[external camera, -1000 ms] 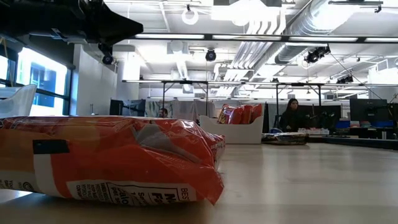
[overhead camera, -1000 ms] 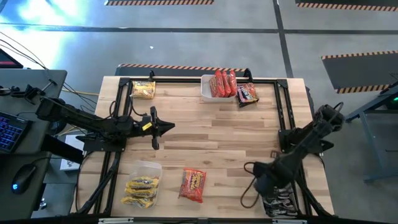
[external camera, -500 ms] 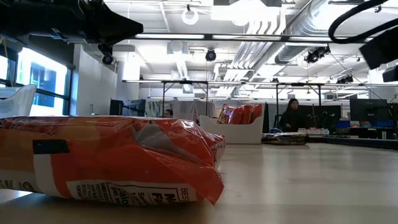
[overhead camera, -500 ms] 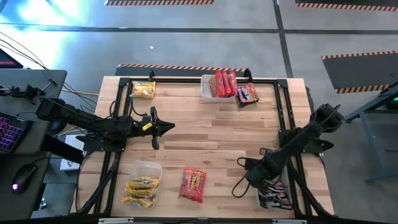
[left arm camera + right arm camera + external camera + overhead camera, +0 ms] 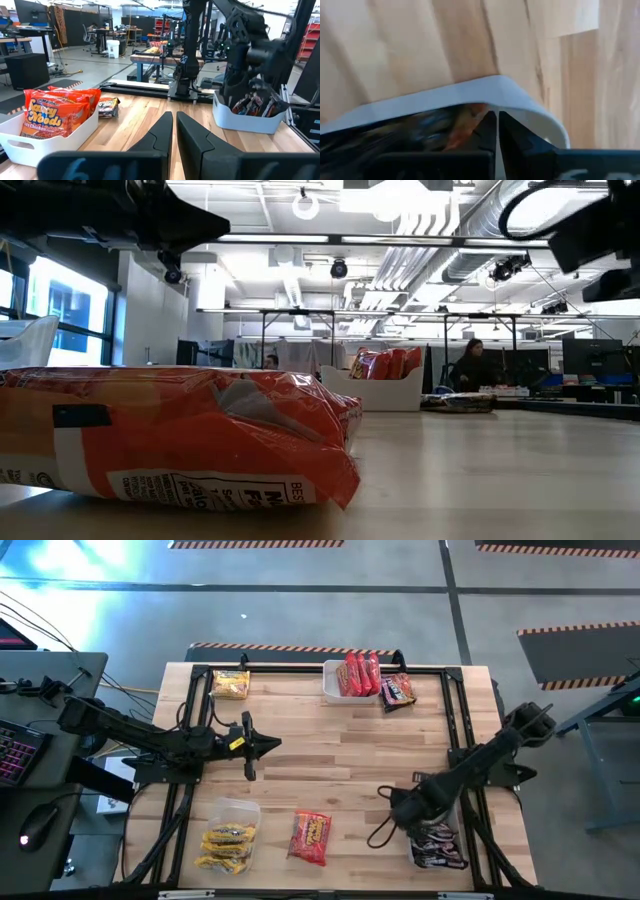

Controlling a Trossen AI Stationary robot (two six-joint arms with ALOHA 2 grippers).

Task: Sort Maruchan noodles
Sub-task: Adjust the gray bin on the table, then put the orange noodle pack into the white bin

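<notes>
A red-orange noodle packet [image 5: 312, 837] lies flat near the table's near edge and fills the low view's left foreground [image 5: 170, 435]. Yellow packets fill a clear tub [image 5: 228, 837] at near left. Another yellow packet [image 5: 231, 684] lies at far left. Red packets stand in a white tub [image 5: 350, 677], with a dark brown packet [image 5: 397, 690] on the table beside it. Dark brown packets [image 5: 437, 845] lie in a tub at near right [image 5: 520, 102]. My right gripper [image 5: 403, 812] [image 5: 496, 122] hangs shut over that tub's left rim. My left gripper [image 5: 262, 744] [image 5: 174, 122] waits shut at mid-left.
A black frame rail [image 5: 455, 730] runs along the table's right side beside my right arm, and another [image 5: 190, 710] runs along the left. Bare wood [image 5: 340, 755] lies between the two grippers. A person [image 5: 470, 365] sits far behind the table.
My right gripper has come down at the near-right tub and moved toward the table's left and far side, uncovering the dark brown packets in the tub. It has come into the low view's upper right.
</notes>
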